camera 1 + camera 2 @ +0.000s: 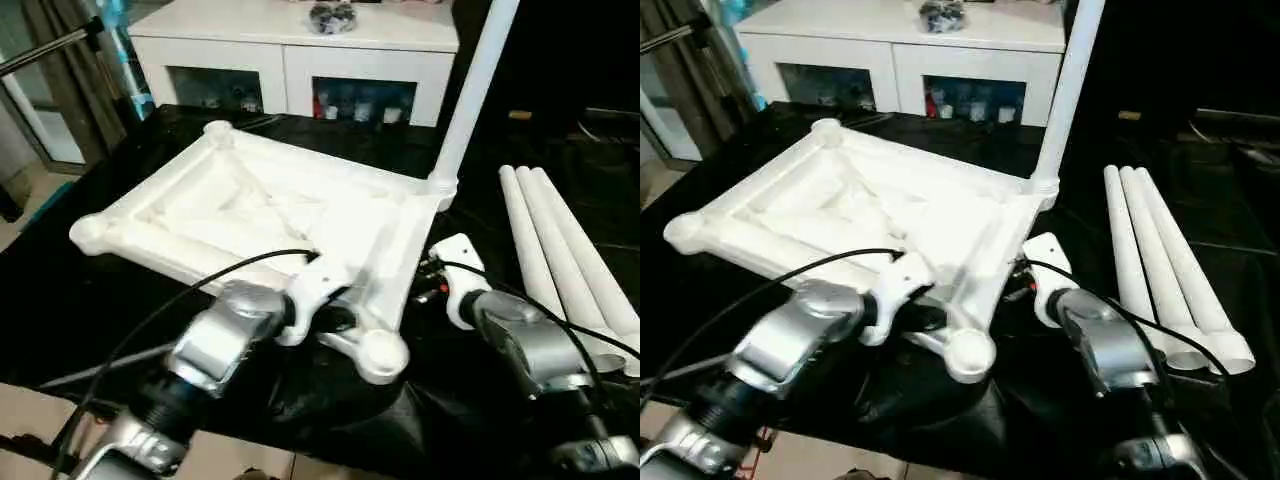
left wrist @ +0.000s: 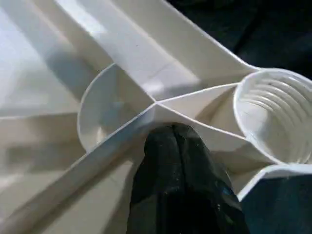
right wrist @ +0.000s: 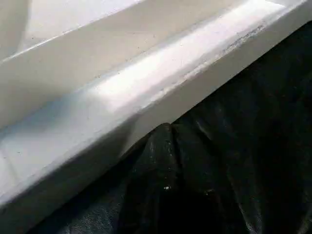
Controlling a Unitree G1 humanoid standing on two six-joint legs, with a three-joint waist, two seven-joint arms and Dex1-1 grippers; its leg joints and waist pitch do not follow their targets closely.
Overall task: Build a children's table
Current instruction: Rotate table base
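Nearest to me, my two silver forearms reach in over the black cloth point(image 1: 90, 320) that covers the work surface. My left gripper point(image 2: 174, 134) has its black fingers pressed together, tips against a rib on the underside of the tabletop point(image 1: 260, 215), just beside the near right corner socket point(image 2: 275, 117), whose threaded bore I can see open. My right gripper point(image 3: 165, 131) is also closed, fingers together with nothing between them, its tip against the lower outer edge of the tabletop's right rim where that meets the cloth. The tabletop lies upside down on the cloth in front of me, ribbed side up, its near right corner tilted a little off the surface. One leg point(image 1: 472, 95) stands upright in the far right corner socket. Three loose legs point(image 1: 565, 255) lie side by side on the cloth to the right of the tabletop, touching one another, clear of my right arm. Beyond the work surface stands a white cabinet point(image 1: 290, 50) with glass-fronted compartments; a small dark object point(image 1: 333, 15) sits on top, too blurred to tell what.
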